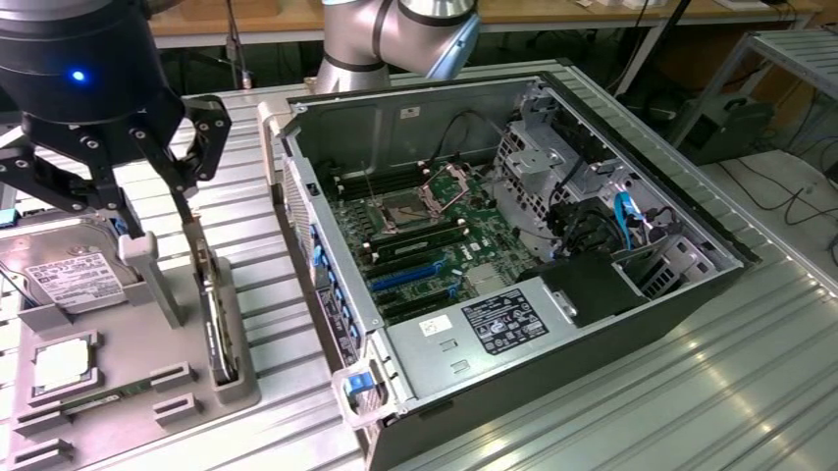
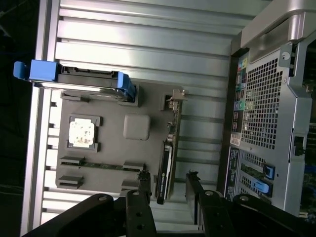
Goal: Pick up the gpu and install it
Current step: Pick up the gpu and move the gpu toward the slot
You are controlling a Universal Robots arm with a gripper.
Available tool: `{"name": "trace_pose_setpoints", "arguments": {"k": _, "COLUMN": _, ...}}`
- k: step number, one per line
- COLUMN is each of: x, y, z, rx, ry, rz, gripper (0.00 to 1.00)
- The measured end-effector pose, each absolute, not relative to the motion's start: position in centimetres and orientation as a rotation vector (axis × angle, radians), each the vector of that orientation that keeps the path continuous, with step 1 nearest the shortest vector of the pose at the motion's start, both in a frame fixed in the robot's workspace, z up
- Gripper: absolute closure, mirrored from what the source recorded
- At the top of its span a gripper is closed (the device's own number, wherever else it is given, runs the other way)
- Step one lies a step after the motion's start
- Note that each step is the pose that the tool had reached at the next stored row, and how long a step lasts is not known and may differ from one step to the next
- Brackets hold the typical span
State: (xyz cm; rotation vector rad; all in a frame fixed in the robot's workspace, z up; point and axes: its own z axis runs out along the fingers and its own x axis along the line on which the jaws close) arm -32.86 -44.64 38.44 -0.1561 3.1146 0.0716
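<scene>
Clock directions follow the exterior view (12 o'clock is its far edge). The tray (image 1: 125,339) sits on the table (image 1: 654,392) at 9 o'clock of the open computer case (image 1: 392,128), just beside it. On the tray, the gpu (image 1: 210,314) (image 2: 168,148) stands on edge along the 3 o'clock side. The hard drive (image 1: 66,275) sits at its 10 o'clock and the processor chip (image 1: 59,363) at its 8 o'clock. The memory stick (image 1: 78,400) lies at 6 o'clock of the chip. The gripper (image 1: 164,221) (image 2: 168,177) hangs over the gpu, fingers spread.

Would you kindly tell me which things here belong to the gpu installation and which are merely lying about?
Job in hand: gpu; end effector, open astride it; computer case.
Lying about: hard drive; CPU; memory stick, all on the same tray.
</scene>
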Motion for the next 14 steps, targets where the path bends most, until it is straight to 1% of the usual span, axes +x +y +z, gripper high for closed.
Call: {"name": "trace_pose_setpoints", "arguments": {"k": 14, "x": -32.86, "y": -44.64, "z": 37.89, "rx": -0.156, "ry": 3.115, "rz": 0.072, "gripper": 0.58}}
